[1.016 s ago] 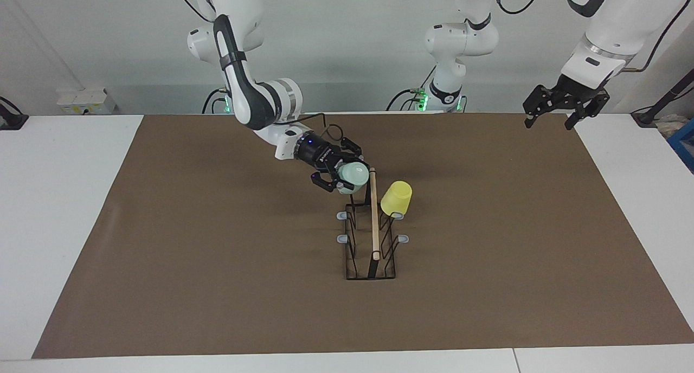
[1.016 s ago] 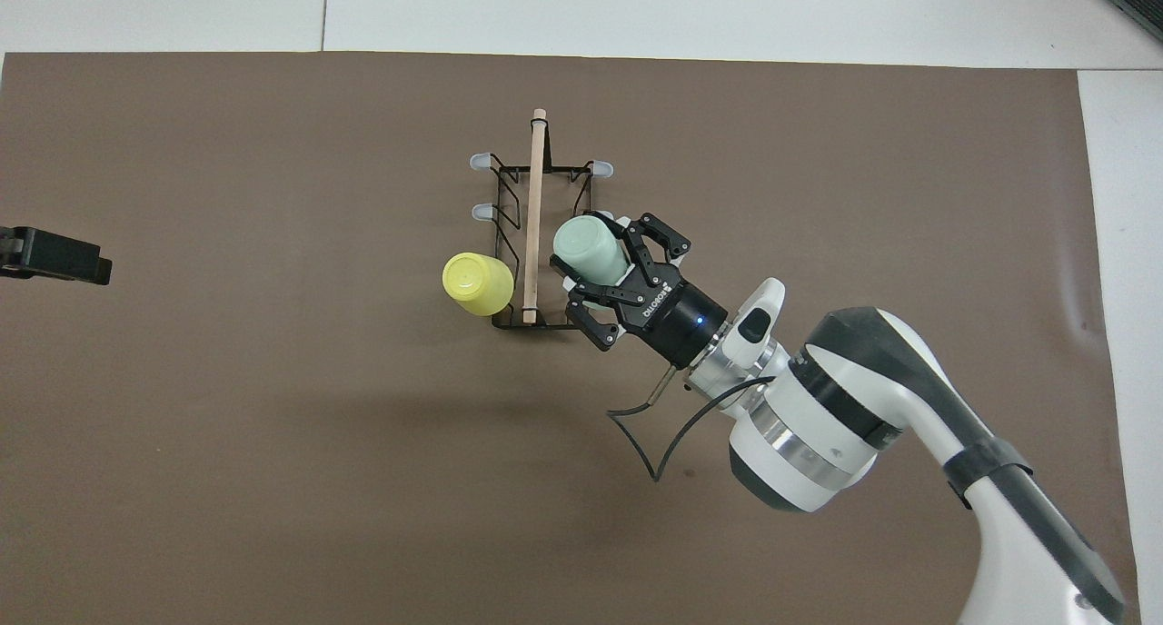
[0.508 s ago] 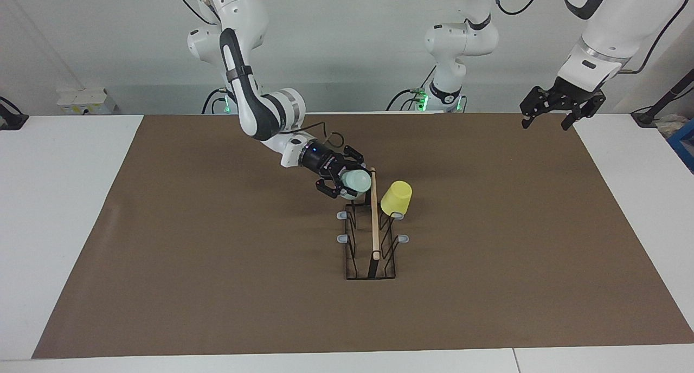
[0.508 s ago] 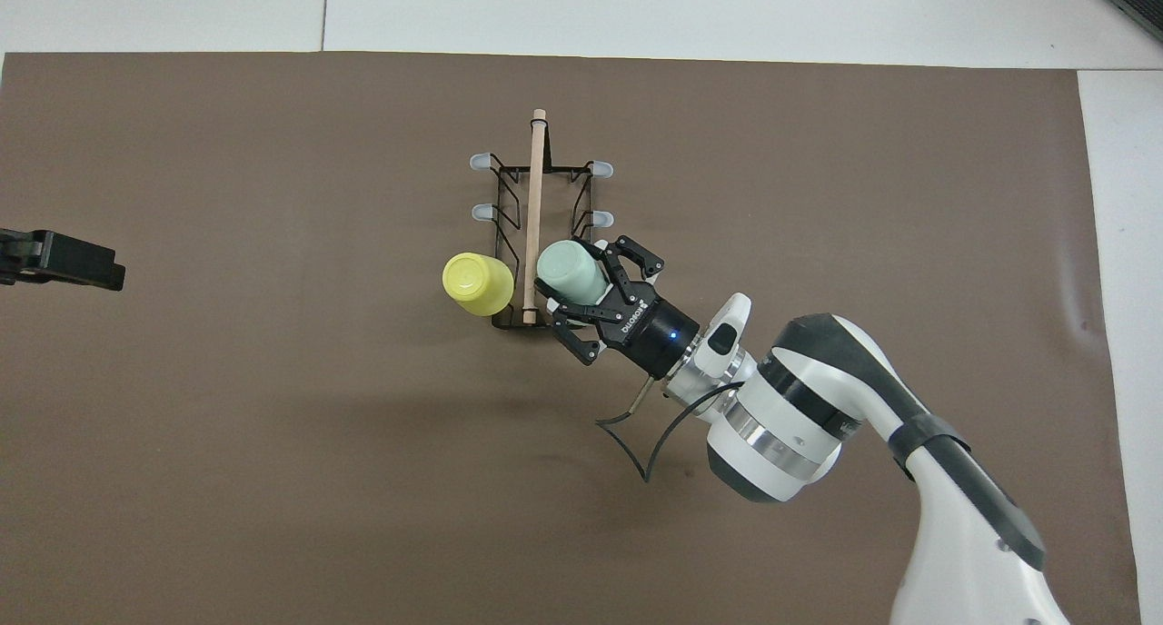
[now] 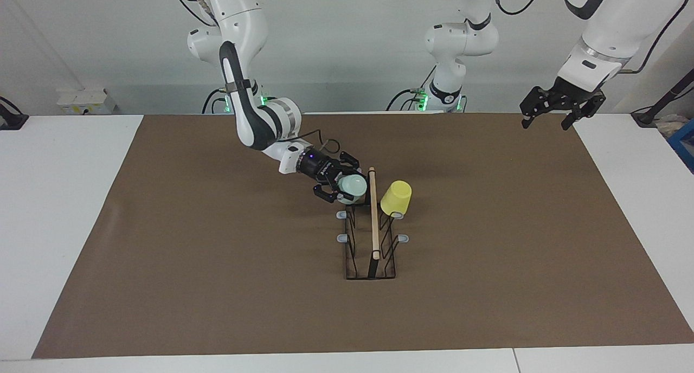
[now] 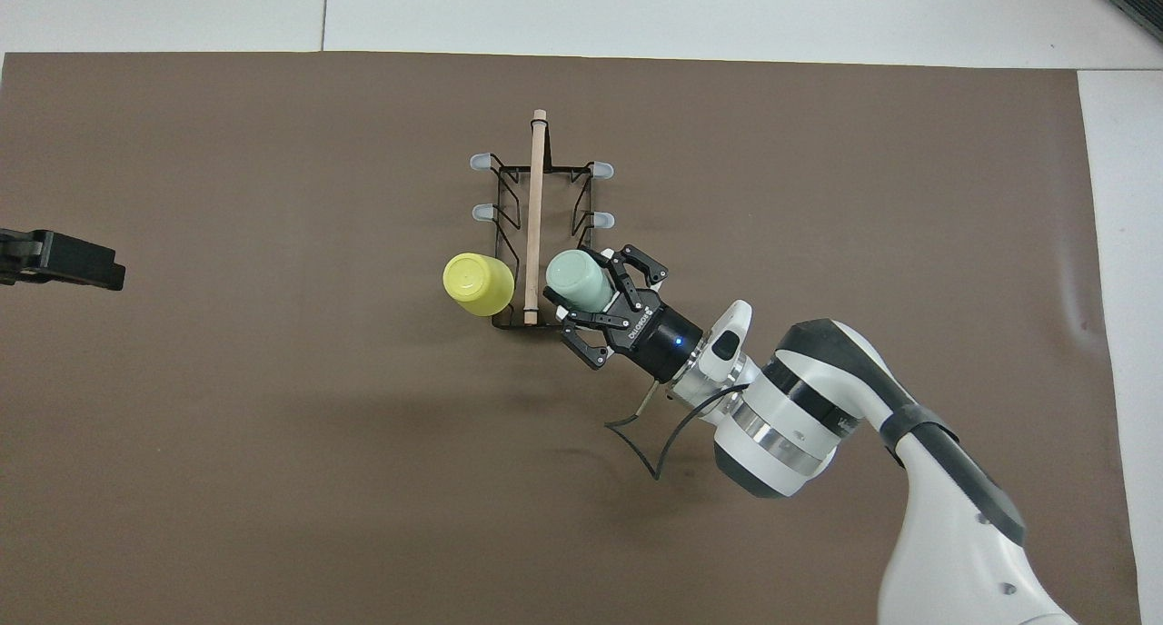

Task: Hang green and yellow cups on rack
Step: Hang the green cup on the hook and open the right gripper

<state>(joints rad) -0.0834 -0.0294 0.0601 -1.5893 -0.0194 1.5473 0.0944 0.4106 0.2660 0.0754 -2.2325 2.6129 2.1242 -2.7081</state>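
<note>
Green cup at the prong, yellow cup hung.

The right gripper [image 5: 340, 187], clamped on the green cup [image 5: 352, 185], holds it over the rack [image 5: 371, 253] at the end near the robots. The risk: releasing off-prong would let it tip and fall. The yellow cup [image 5: 396, 198] hangs beside the wooden bar [image 5: 373, 213]. The left gripper [image 5: 548, 114] waits, fingers spread wide, above the mat's edge at its own end.

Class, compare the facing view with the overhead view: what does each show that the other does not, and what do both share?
Only the facing view shows both arm bases and the whole left tool, open, raised over the mat's edge on its own side. Only the overhead view shows the yellow cup's closed bottom and the right arm's forearm from above. Both show the rack, the yellow cup on a prong, and the right tool shut on the green cup at the rack's near end.
</note>
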